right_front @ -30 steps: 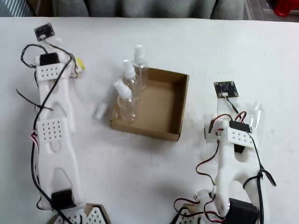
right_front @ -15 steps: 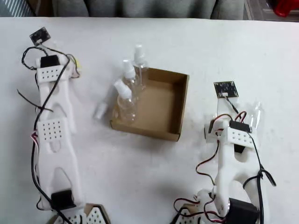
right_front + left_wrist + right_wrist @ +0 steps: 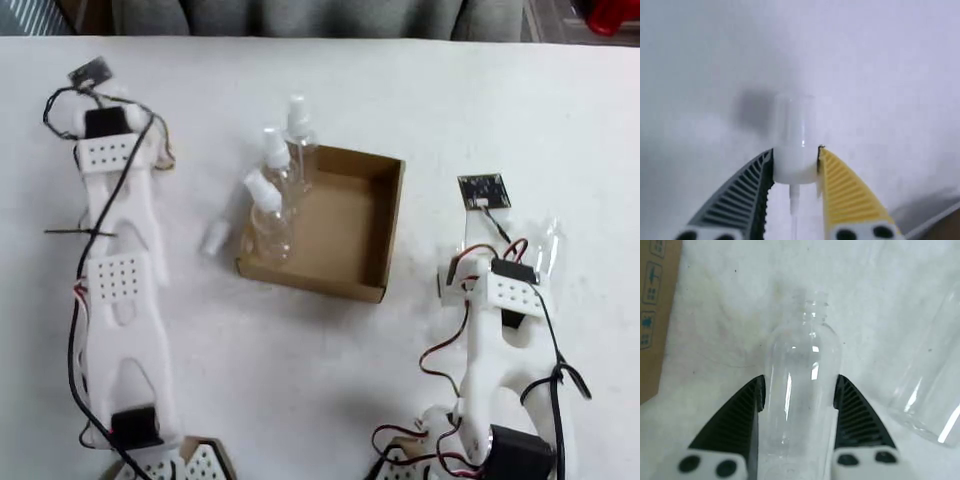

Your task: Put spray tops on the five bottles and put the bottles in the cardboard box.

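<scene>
- A spray top (image 3: 795,135), white collar under a clear cap, sits pinched between the left gripper (image 3: 795,152)'s fingertips. The grey finger (image 3: 747,192) presses one side and the yellow finger (image 3: 842,192) the other.
- Its thin dip tube (image 3: 794,212) runs back from the collar between the two fingers, and the cap points away from the gripper, over the white table (image 3: 400,90).
- A clear bottle (image 3: 802,355) with a bare threaded neck lies between the right gripper (image 3: 800,380)'s black fingers. Both fingers are closed against its sides, and its neck points ahead of the fingertips.
- Just beside that gripper, on its outer side, lies a second clear bottle (image 3: 935,390), apart from the held one.
- On the gripper's other side, farther off, is a wall of the cardboard box (image 3: 655,315).
- In the high view the box (image 3: 388,225) lies between the two arms, open side up.
- Three capped bottles (image 3: 275,175) stand upright in a row along the box wall nearest the left arm (image 3: 115,230). I cannot tell whether they are inside that wall or against its outside.
- A small white piece (image 3: 214,238), seemingly another spray top, lies on the table between that row and the left arm.
- The right arm (image 3: 500,320) rests on the far side of the box from them.
</scene>
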Robot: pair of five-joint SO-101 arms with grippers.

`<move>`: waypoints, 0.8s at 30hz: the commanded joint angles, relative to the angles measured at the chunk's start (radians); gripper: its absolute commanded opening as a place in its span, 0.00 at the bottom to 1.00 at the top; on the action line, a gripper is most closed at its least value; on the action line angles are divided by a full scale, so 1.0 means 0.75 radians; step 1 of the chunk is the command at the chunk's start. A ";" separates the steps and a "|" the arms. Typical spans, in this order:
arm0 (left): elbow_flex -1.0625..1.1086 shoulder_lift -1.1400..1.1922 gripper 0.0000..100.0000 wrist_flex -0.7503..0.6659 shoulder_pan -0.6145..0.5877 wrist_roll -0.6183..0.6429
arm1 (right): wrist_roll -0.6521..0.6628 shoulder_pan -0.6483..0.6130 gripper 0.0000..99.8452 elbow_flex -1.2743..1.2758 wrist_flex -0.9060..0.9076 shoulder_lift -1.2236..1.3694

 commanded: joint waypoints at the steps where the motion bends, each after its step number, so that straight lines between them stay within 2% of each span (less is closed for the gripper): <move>1: -0.041 -0.114 0.03 0.059 0.062 -0.006 | 0.010 -0.009 0.02 0.025 -0.019 0.007; 6: 0.162 -0.287 0.02 0.063 0.105 -0.203 | 0.010 -0.011 0.02 0.025 -0.024 0.007; 20: 1.004 -0.928 0.02 0.059 0.157 -0.225 | 0.010 -0.015 0.02 0.027 -0.036 0.007; 24: 1.191 -1.112 0.02 0.059 0.181 -0.327 | 0.010 -0.015 0.02 0.027 -0.036 0.007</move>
